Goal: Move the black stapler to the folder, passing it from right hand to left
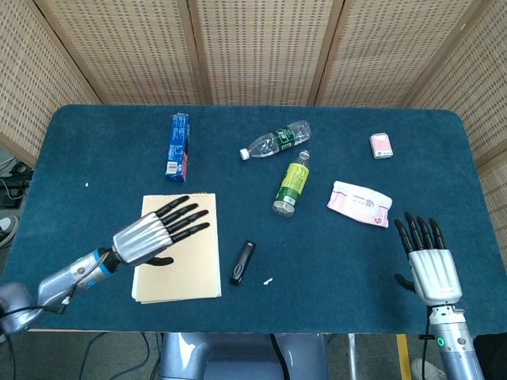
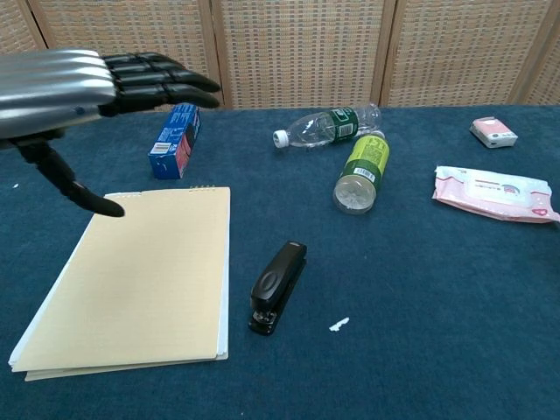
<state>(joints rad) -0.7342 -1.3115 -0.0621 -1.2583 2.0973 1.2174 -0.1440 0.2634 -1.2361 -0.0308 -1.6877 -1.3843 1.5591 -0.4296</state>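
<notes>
The black stapler (image 1: 242,262) (image 2: 278,286) lies flat on the blue table, just right of the cream folder (image 1: 177,273) (image 2: 131,289). My left hand (image 1: 155,233) (image 2: 83,83) hovers open over the folder, fingers stretched out toward the right, holding nothing. My right hand (image 1: 428,259) is open near the table's front right edge, fingers pointing away from me, far from the stapler. The chest view does not show the right hand.
A blue box (image 1: 178,146) lies behind the folder. A clear bottle (image 1: 275,140) and a green-labelled bottle (image 1: 291,184) lie mid-table. A pink wipes pack (image 1: 360,203) and a small pink box (image 1: 381,146) are to the right. A white scrap (image 1: 268,281) lies by the stapler.
</notes>
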